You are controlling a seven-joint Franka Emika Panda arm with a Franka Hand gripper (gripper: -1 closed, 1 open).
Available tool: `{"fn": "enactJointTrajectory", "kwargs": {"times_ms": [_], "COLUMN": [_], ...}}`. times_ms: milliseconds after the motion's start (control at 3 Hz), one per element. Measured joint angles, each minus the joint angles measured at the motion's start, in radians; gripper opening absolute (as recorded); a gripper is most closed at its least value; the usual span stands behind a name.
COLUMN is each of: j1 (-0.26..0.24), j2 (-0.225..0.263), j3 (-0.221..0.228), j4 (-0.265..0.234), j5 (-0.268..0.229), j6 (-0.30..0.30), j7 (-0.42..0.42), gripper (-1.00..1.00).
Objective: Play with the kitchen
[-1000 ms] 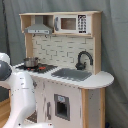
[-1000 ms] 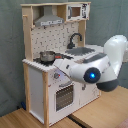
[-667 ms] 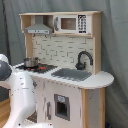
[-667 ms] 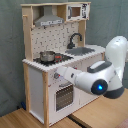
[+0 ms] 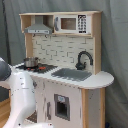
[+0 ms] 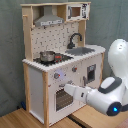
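The kitchen (image 5: pixel 70 95) is a white and light-wood toy unit, seen in both exterior views, with a microwave (image 5: pixel 68 23), a range hood (image 5: pixel 39 28), a black faucet (image 5: pixel 84 59) and a grey sink (image 5: pixel 72 75). A small metal pot (image 6: pixel 47 56) stands on the stovetop (image 6: pixel 56 58). In the second exterior view my white arm (image 6: pixel 102 95) reaches in from the right, and my gripper (image 6: pixel 66 88) sits low against the kitchen (image 6: pixel 37 85) front, at the top of the windowed oven door (image 6: pixel 61 100). In the first exterior view the arm (image 5: pixel 21 95) hides the gripper.
A grey curtain (image 5: pixel 115 45) hangs behind the kitchen. The unit stands on a wooden tabletop (image 6: pixel 25 120). A rounded counter end (image 5: pixel 102 80) sticks out beside the sink. Knobs (image 6: pixel 57 76) sit above the oven door.
The arm has dropped from counter height to the oven front; its tip moved down and toward the oven door. Nothing on the kitchen has moved.
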Motion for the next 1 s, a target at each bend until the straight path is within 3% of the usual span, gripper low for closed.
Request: {"fn": "enactJointTrajectory", "kwargs": {"times_ms": [333,1000], "j1": [0.001,-0.011], "j2": [0.000,-0.015], "j3": [-0.002,-0.001], "j4": [-0.096,-0.226], "j5": [-0.038,-0.136], "j6": [0.004,0.012], "j7": [-0.004,-0.135], "gripper": [1.00,1.00]}}
